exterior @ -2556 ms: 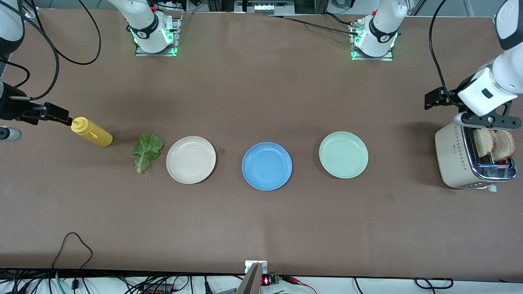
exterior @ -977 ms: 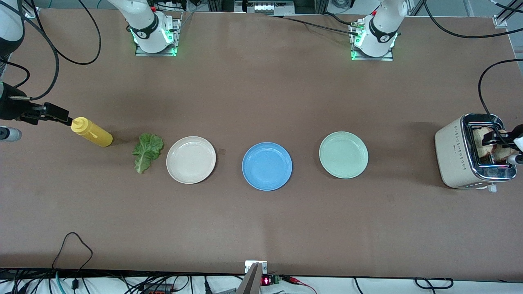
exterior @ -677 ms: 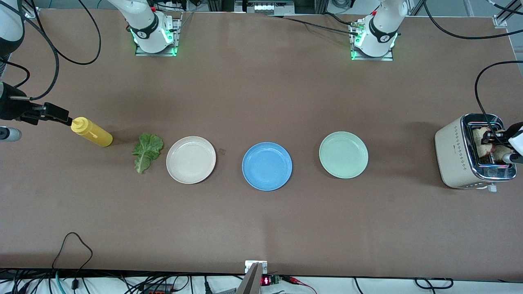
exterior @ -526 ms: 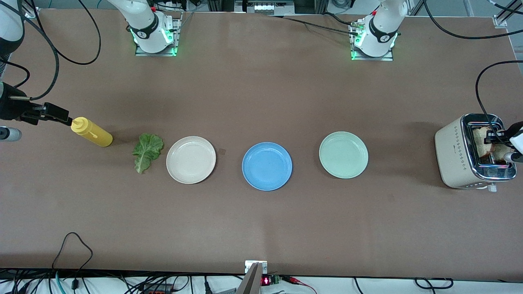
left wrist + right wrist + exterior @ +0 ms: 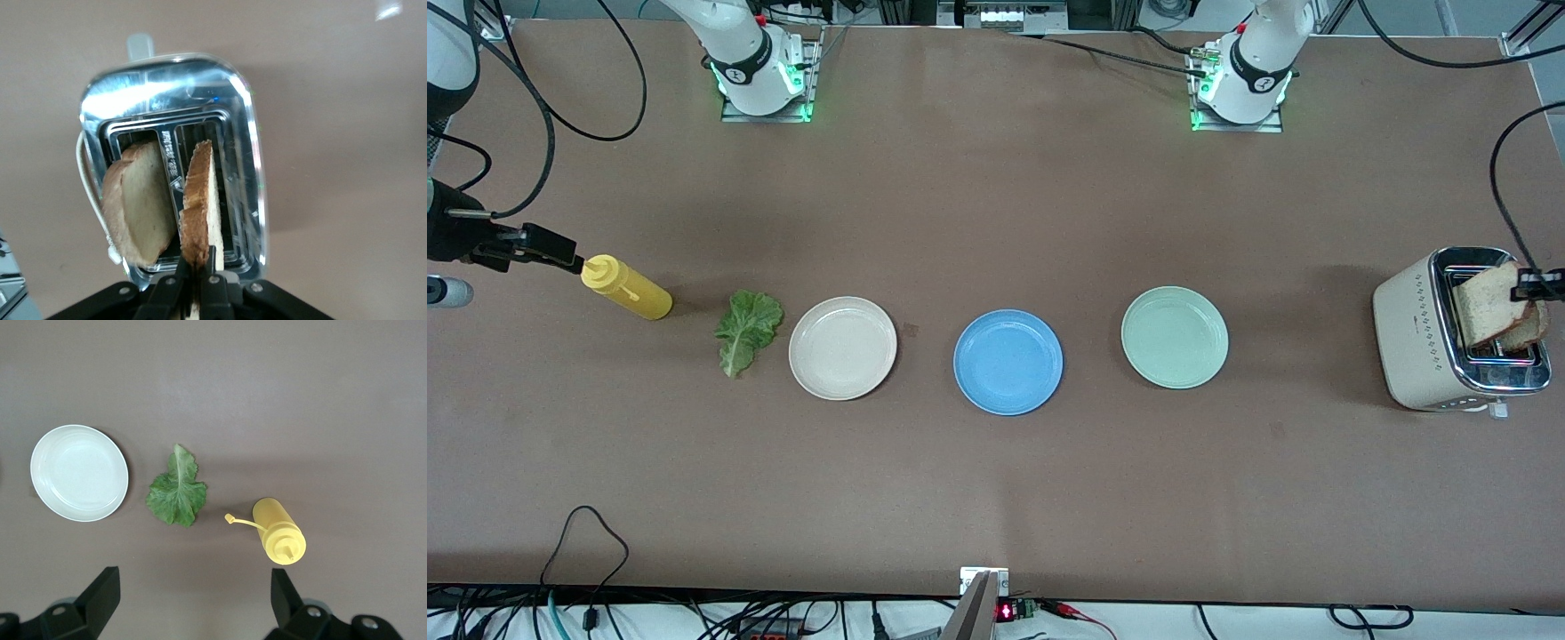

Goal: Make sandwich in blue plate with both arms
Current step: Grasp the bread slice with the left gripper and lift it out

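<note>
Front view: brown counter (image 5: pixel 996 480) carries three plates in a row. The blue plate (image 5: pixel 1008 362) sits in the middle, bare, between the cream plate (image 5: pixel 842 348) toward the right arm's end and the mint-green plate (image 5: pixel 1175 337) toward the left arm's end. Lettuce leaf (image 5: pixel 746 331) lies flat just beside the cream plate; yellow squeeze bottle (image 5: pixel 626 287) stands near the leaf, closer to the right arm's end. Toaster (image 5: pixel 1414 342) stands at the left arm's end. One bread slice (image 5: pixel 1483 303) is raised and tilted above its slots, pinched at its edge by the left gripper (image 5: pixel 1536 284); second slice (image 5: pixel 1534 325) sits lower in the toaster. Right gripper (image 5: pixel 541 247) hangs over the counter close to the bottle, waiting.

Left wrist view: left gripper (image 5: pixel 195 283) fingers pressed onto the crust of the held slice (image 5: pixel 200 207), which stands on edge over one slot. Second slice (image 5: pixel 137 203) leans in the adjacent slot. Toaster top (image 5: pixel 243 133) is chrome.

Right wrist view: right gripper (image 5: pixel 190 597) fingers spread wide, holding nothing, over bare counter (image 5: pixel 267 387). Bottle (image 5: pixel 280 533), leaf (image 5: pixel 177 490) and cream plate (image 5: pixel 79 472) lie in a line, none touching.
</note>
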Action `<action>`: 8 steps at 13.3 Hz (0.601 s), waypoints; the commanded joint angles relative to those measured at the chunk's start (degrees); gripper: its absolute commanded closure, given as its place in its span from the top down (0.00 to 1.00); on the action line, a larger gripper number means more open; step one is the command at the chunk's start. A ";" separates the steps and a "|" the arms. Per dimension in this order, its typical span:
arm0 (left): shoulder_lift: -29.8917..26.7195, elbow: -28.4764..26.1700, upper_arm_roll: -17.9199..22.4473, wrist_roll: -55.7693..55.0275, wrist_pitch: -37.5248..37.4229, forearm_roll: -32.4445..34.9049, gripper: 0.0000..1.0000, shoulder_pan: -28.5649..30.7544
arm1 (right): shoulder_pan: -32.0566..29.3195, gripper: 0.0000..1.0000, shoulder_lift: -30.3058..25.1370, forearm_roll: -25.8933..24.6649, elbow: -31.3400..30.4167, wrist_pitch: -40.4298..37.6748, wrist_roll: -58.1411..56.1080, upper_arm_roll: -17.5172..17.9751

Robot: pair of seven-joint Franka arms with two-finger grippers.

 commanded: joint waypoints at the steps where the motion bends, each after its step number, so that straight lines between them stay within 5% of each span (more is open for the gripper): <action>1: -0.16 7.93 -3.82 0.52 -9.13 -0.10 0.05 -0.46 | -0.17 1.00 -0.44 0.28 -0.25 -0.29 0.51 0.09; 6: 2.28 7.60 -15.42 0.25 -13.73 -0.97 0.05 -3.27 | -0.26 1.00 -0.44 0.28 -0.34 -0.37 0.51 0.09; 8: 5.97 7.95 -17.02 -2.72 -13.12 -2.90 0.04 -7.30 | -0.26 1.00 -0.44 0.28 -0.34 -0.37 0.51 0.09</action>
